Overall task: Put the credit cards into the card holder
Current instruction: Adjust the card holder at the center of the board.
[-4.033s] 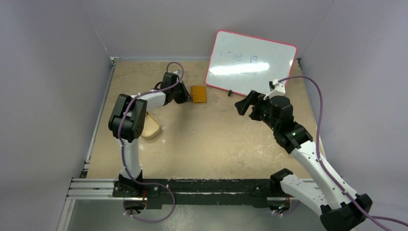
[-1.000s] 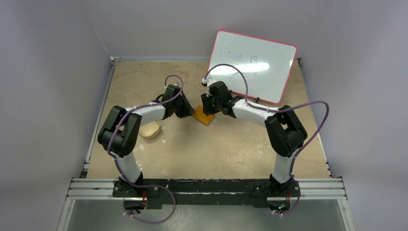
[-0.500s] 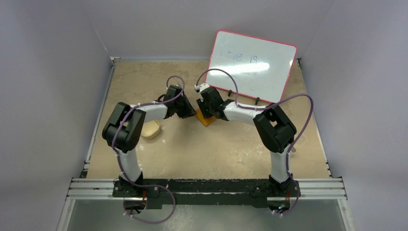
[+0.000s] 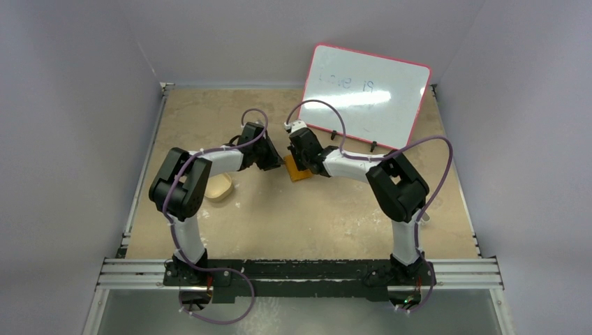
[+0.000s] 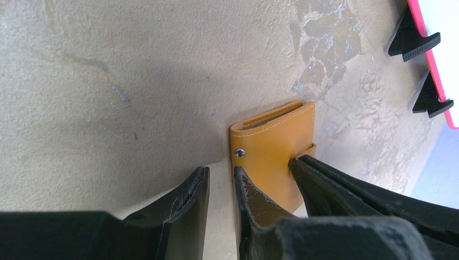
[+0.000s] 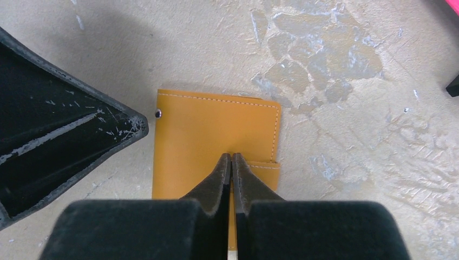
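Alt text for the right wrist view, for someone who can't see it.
The right gripper, shut, points its tips at the snap tab of a closed orange-brown card holder lying flat on a beige table. The left gripper's finger fills the left side, its tip near the holder's stud.

Beneath your right hand, which is matte black, the card holder is orange-brown. It has a line of pale stitching along its edges and one small silver stud at the corner nearest your left hand. That hand is black too, its fingers streaked with whitish scratches. The surface around both hands is mottled sandy beige, with pale grey flaked patches just past the right hand's tips. Farther beyond, the whiteboard is white with a pink-red frame and faint blue writing. Behind the left hand, the tray is pale beige.
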`<state>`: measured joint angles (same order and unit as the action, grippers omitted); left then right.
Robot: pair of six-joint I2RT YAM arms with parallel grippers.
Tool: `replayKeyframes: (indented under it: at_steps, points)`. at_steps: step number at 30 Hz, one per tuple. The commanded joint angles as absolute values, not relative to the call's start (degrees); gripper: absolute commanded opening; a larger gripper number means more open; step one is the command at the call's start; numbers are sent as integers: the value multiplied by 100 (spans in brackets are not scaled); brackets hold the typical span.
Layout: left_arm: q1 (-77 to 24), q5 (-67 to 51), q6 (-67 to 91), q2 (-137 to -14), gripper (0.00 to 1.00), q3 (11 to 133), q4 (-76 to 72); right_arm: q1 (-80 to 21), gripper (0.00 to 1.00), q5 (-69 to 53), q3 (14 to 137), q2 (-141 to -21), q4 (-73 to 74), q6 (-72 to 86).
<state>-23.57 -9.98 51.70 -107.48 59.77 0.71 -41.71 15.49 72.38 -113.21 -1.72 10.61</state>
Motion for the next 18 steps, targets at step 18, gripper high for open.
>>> replayKeyframes:
  at_steps: [18]
  points:
    - [-2436, -2003, 5629, -10328, 25, 5723, -1061, -3806, 3, 264, 6036, -9819, -549, 2517]
